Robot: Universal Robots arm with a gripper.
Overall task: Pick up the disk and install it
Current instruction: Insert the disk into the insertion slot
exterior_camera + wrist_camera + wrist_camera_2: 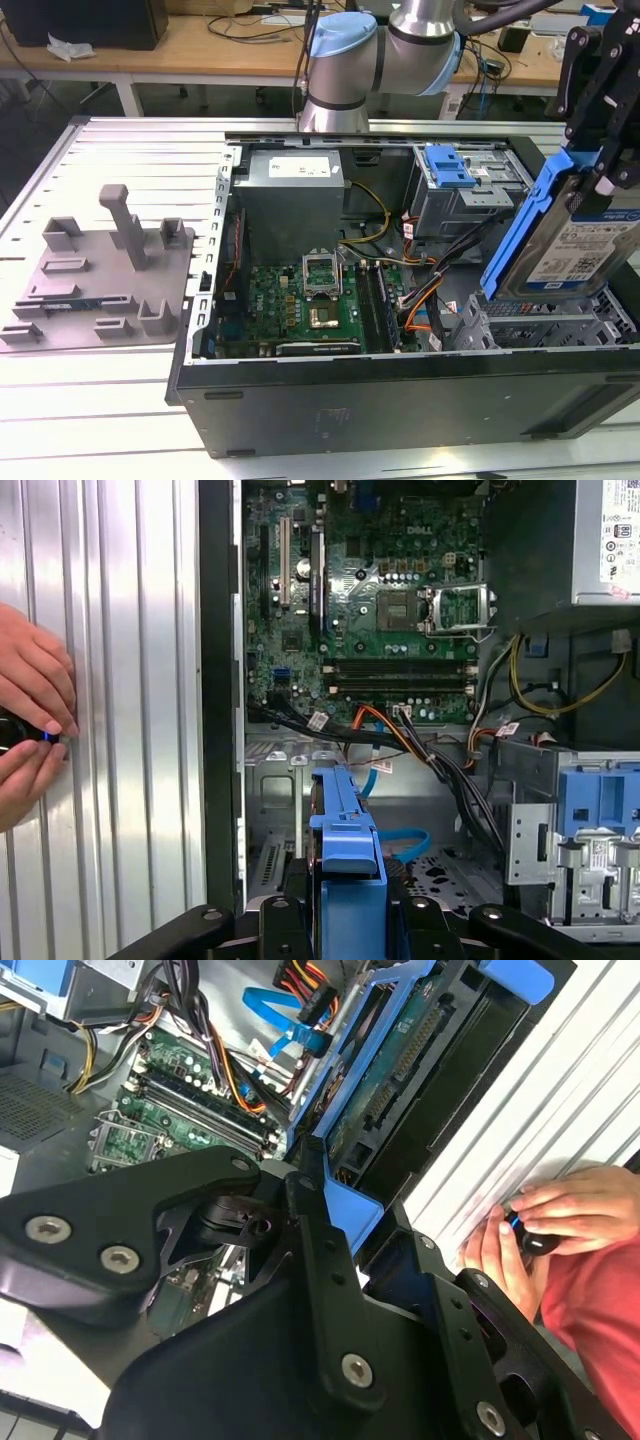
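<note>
My end effector [600,165] is clamped on the disk [580,240], with the black fingers [300,920] pinching its bright blue carrier. The disk hangs tilted on edge above the open computer case [400,400], over the case's corner at the exterior view's right. Its label side faces the exterior camera. Its lower edge sits close to the case's grey metal drive cage [555,320]; I cannot tell whether they touch.

Inside the case lie the green motherboard [310,300], the grey power supply [295,190], a bundle of orange and black cables [420,750] and a blue plastic latch [450,165] on another bay.

Outside the case, on the exterior view's left, a grey moulded holder tray [100,270] rests on the slatted tabletop [120,160]. Beside the case wall nearest the disk, a person's hands [30,720] hold a small dark object [538,1241] over the tabletop.
</note>
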